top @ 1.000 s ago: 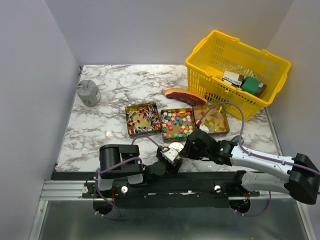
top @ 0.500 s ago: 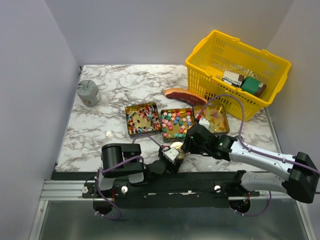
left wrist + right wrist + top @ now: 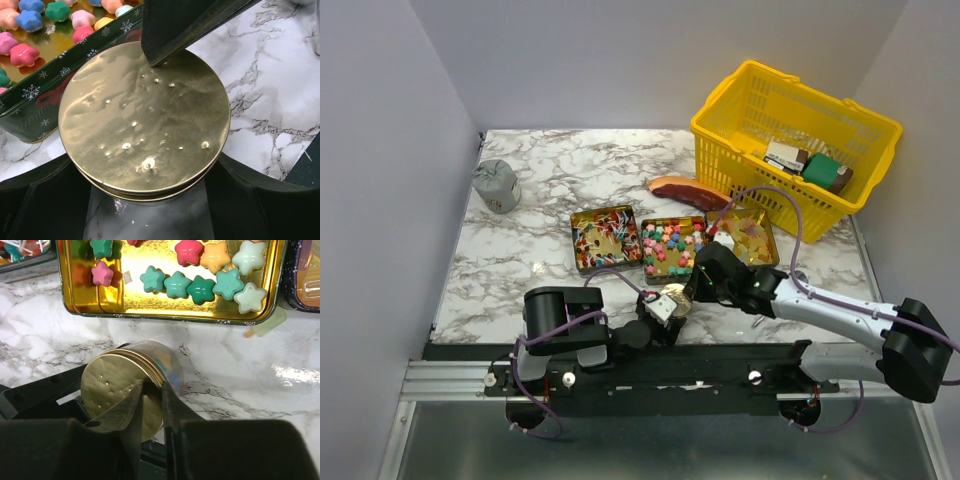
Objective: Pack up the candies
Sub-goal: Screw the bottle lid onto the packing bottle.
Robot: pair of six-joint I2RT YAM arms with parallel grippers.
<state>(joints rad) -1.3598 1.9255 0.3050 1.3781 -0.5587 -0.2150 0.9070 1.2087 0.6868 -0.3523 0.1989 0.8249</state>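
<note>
The left pincer (image 3: 150, 197) grasps a small glass jar (image 3: 169, 367) across its body, jaws spread wide to either side of it. The right pincer (image 3: 152, 390) is clenched on the edge of the jar's gold lid (image 3: 145, 115), with one finger on the lid's face and the other down its threaded side. The lid is on, so the step in hand looks like screwing the jar shut.

Some candies are already in the jar. The star-shaped candies (image 3: 200, 287) lie in a gold-lined tin (image 3: 165, 316) just beyond the right pincer. The wrapped pieces (image 3: 605, 238) sit in the tin further to its left, and the yellow-orange pieces (image 3: 752, 240) in the tin to its right.

A pinch on one edge will probably lever the lid rather than turn it. It would be better to take the lid across its full width, centred on its axis. The left pincer should hold the glass hard so the jar does not spin along. The wrist should then rotate squarely about the lid's centre and let go only once the threads are tight. The jar should be kept away from the tin wall, close on the counter (image 3: 240, 370).
</note>
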